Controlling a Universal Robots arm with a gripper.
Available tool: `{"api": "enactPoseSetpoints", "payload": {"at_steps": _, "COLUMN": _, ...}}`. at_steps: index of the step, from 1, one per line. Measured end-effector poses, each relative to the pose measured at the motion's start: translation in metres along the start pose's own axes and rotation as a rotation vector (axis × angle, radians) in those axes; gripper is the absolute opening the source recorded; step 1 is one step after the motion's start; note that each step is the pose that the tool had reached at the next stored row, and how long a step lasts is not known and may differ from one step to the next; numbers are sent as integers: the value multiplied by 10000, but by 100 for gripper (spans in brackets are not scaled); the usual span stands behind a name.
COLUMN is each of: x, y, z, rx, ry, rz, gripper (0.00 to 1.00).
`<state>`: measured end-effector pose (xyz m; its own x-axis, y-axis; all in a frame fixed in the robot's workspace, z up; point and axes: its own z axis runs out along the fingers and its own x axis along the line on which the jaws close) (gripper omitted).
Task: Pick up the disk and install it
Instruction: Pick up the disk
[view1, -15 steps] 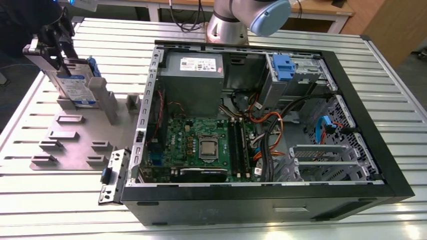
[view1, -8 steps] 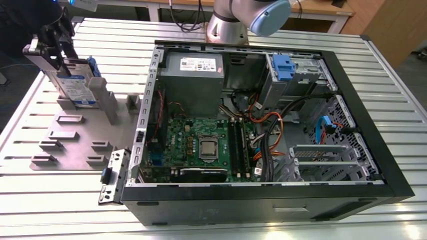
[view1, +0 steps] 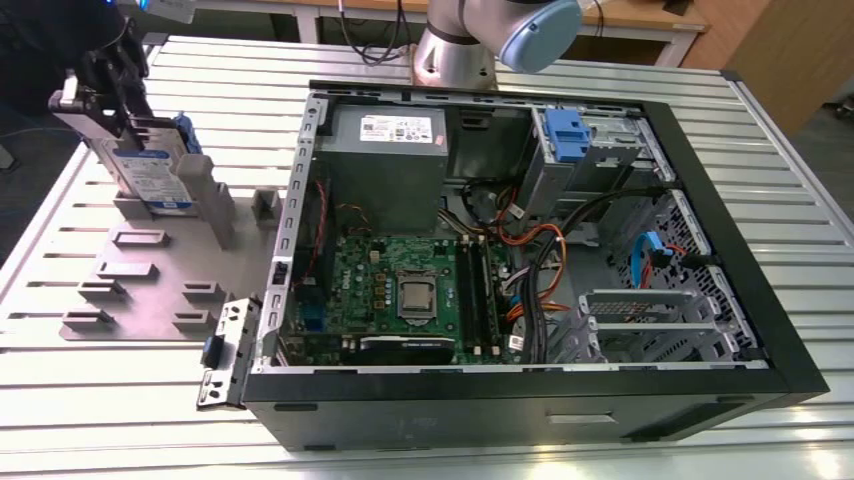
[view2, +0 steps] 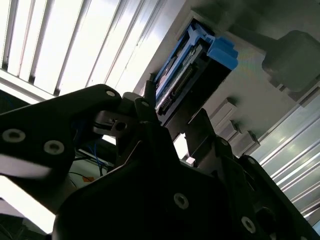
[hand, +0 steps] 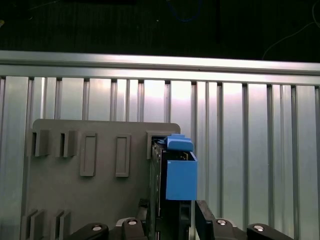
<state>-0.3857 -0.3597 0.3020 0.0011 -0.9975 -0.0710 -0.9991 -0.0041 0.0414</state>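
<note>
1. Hand (hand: 174, 222): in the first wrist view it sits at the end of the disk (hand: 181, 180), astride it. Clamped or spread: can't tell.
2. Disk: stands upright on edge in a slot of the grey holder plate (hand: 100, 200), w/ its blue carrier on the outer side.
3. Holder plate: lies flat on the slatted metal surface (view1: 107, 410), at the exterior view's left.
4. Open PC case (view1: 467, 405): just beside the plate, on the exterior view's right. Motherboard and cables exposed, blue latch (view1: 567, 135) in the drive bay.
</note>
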Motion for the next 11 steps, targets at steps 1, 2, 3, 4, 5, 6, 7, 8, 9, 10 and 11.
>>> {"api": "enactPoseSetpoints", "payload": {"at_steps": 1, "x": 0, "y": 0, "z": 0, "rx": 0, "ry": 0, "rz": 0, "gripper": 49}}
{"api": "enactPoseSetpoints", "payload": {"at_steps": 2, "x": 0, "y": 0, "z": 0, "rx": -1, "ry": 0, "rz": 0, "gripper": 49}}
{"api": "enactPoseSetpoints", "payload": {"at_steps": 3, "x": 0, "y": 0, "z": 0, "rx": 0, "ry": 0, "rz": 0, "gripper": 42}}
{"api": "enactPoseSetpoints", "payload": {"at_steps": 4, "x": 0, "y": 0, "z": 0, "rx": -1, "ry": 0, "rz": 0, "gripper": 42}}
{"api": "enactPoseSetpoints", "payload": {"at_steps": 5, "x": 0, "y": 0, "z": 1, "rx": 0, "ry": 6, "rz": 7, "gripper": 42}}
{"api": "enactPoseSetpoints", "payload": {"at_steps": 6, "x": 0, "y": 0, "z": 2, "rx": 5, "ry": 28, "rz": 22, "gripper": 42}}
{"api": "enactPoseSetpoints", "payload": {"at_steps": 7, "x": 0, "y": 0, "z": 2, "rx": 6, "ry": 48, "rz": 31, "gripper": 42}}
{"api": "enactPoseSetpoints", "payload": {"at_steps": 8, "x": 0, "y": 0, "z": -1, "rx": 3, "ry": 53, "rz": 34, "gripper": 42}}
{"api": "enactPoseSetpoints", "payload": {"at_steps": 9, "x": 0, "y": 0, "z": -5, "rx": 2, "ry": 57, "rz": 38, "gripper": 42}}
{"api": "enactPoseSetpoints", "payload": {"at_steps": 10, "x": 0, "y": 0, "z": -8, "rx": 1, "ry": 60, "rz": 41, "gripper": 42}}
{"api": "enactPoseSetpoints", "payload": {"at_steps": 11, "x": -2, "y": 1, "z": -9, "rx": 3, "ry": 61, "rz": 46, "gripper": 42}}
